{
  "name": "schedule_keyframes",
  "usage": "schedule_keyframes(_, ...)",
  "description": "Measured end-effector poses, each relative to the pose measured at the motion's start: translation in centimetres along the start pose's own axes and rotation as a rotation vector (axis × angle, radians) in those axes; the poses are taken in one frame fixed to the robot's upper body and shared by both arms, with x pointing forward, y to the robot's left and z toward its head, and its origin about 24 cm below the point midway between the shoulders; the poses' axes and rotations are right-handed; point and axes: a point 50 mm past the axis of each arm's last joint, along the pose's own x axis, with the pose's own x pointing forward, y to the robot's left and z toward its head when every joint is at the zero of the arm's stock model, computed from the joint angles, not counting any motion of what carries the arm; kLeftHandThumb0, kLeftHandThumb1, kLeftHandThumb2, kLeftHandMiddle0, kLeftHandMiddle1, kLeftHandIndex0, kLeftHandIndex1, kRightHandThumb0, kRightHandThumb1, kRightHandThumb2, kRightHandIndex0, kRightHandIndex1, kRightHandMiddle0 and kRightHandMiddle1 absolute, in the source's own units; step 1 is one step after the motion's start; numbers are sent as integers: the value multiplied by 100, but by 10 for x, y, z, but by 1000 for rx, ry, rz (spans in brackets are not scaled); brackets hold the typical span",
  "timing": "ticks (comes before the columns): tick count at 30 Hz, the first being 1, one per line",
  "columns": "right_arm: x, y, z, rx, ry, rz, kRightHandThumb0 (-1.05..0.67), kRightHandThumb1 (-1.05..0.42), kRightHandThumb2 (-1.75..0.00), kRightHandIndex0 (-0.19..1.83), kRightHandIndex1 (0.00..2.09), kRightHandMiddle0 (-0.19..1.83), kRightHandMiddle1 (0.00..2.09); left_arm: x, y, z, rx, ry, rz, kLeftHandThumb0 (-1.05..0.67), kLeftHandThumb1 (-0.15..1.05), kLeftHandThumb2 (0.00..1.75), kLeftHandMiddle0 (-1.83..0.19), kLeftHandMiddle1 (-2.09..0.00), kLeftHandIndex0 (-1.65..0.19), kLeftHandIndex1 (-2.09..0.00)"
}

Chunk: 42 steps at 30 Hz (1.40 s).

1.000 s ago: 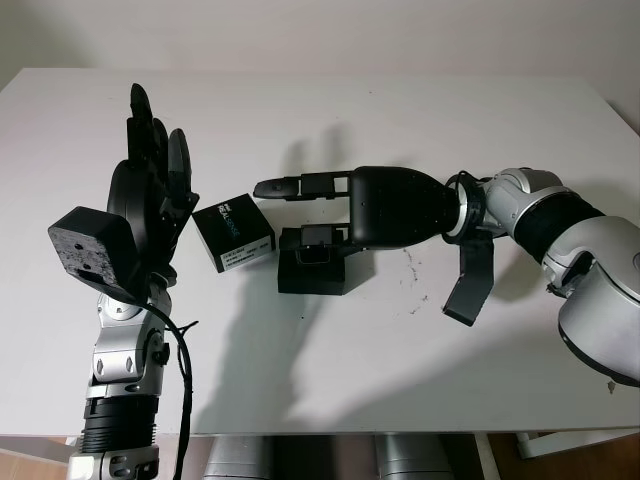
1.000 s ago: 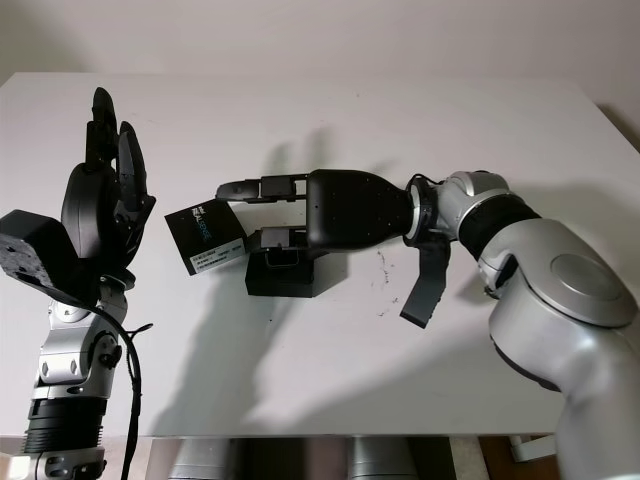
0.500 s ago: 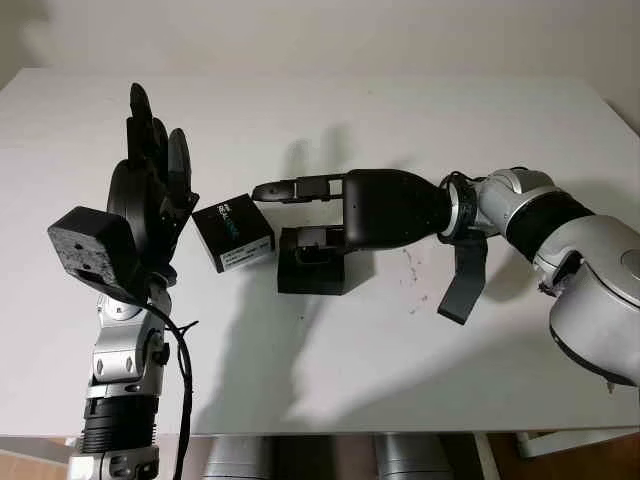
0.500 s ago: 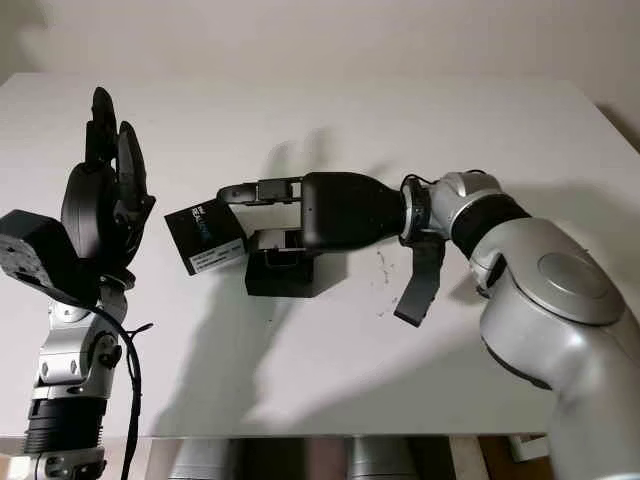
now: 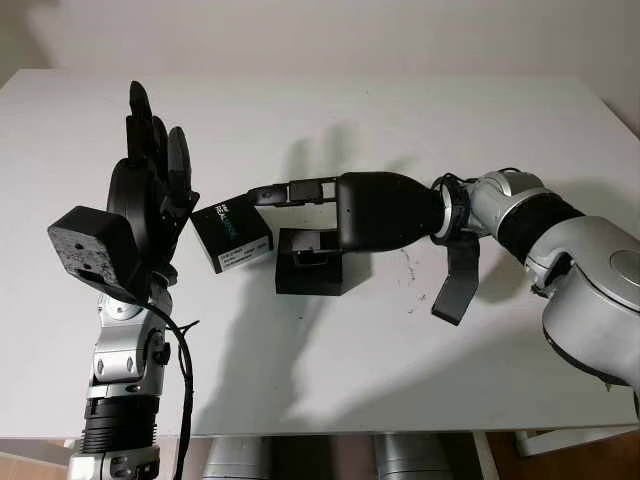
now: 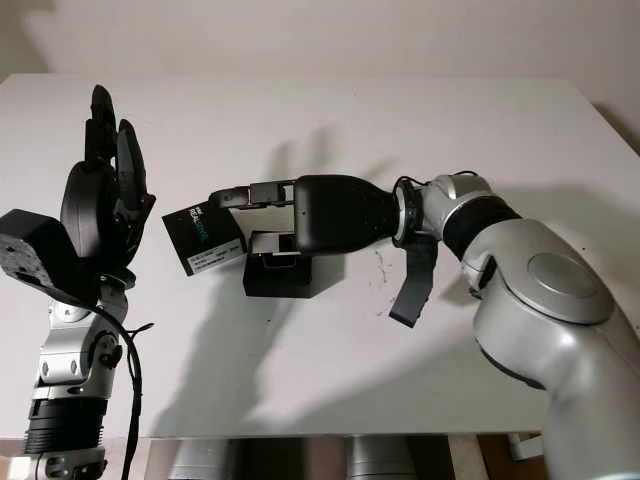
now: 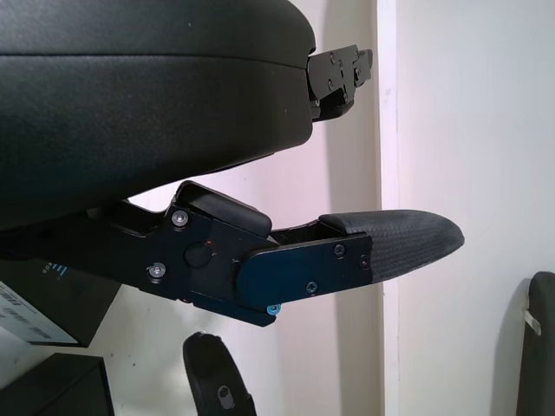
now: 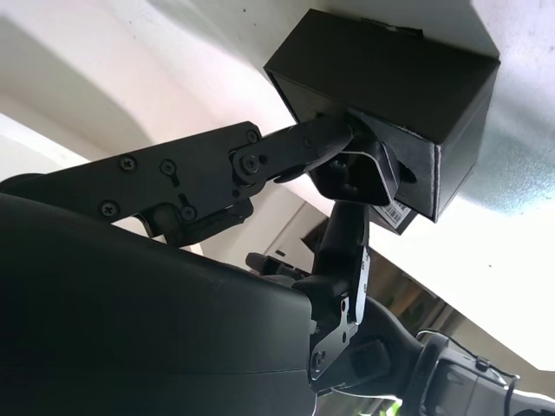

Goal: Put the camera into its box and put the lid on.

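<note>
Currently, scene status:
Table (image 5: 330, 390): white; carries both black box parts near centre.
Box base (image 5: 310, 275): black, open-topped, upright on table; contents not discernible.
Lid (image 5: 233, 235): black, white label on side; just left of box base, tilted.
Right hand (image 5: 300, 215): extended low over box base; fingers (image 5: 290, 189) around the small camera at the base's opening, seen from right wrist; firm grasp cannot be confirmed.
Left hand (image 5: 150, 190): open, raised upright at table's left, near lid, apart from it.
</note>
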Motion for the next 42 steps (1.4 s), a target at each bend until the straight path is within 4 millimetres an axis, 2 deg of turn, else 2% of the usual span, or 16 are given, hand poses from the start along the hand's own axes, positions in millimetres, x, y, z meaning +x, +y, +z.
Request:
schedule_keyframes(11, 2, -2, 0, 43, 23, -33, -45, -95, -5, 30, 7, 39, 145, 0, 0, 0, 0, 0, 0, -77, 105, 60, 19, 0, 19, 0)
schedule_keyframes(16, 2, -4, -1, 64, 38, -56, -44, -96, -5, 25, 5, 29, 155, 0, 0, -1, 1, 11, 0, -79, 105, 57, 19, 0, 19, 0)
schedule_keyframes(28, 6, -14, -12, 89, 106, -102, -41, -93, -5, 29, 7, 36, 149, 0, -1, -1, -1, 22, -6, -78, 105, 58, 19, 0, 19, 0)
schedule_keyframes(33, 6, -19, -16, 171, 176, -105, -39, -93, -5, 32, 7, 41, 140, 0, -1, -1, 0, 21, -12, -78, 105, 58, 19, 0, 19, 0)
schedule_keyframes(42, 6, -28, -31, 289, 272, 8, -39, -93, -5, 30, 5, 47, 127, 0, -1, -1, -2, 20, -11, -79, 105, 55, 19, 0, 19, 0)
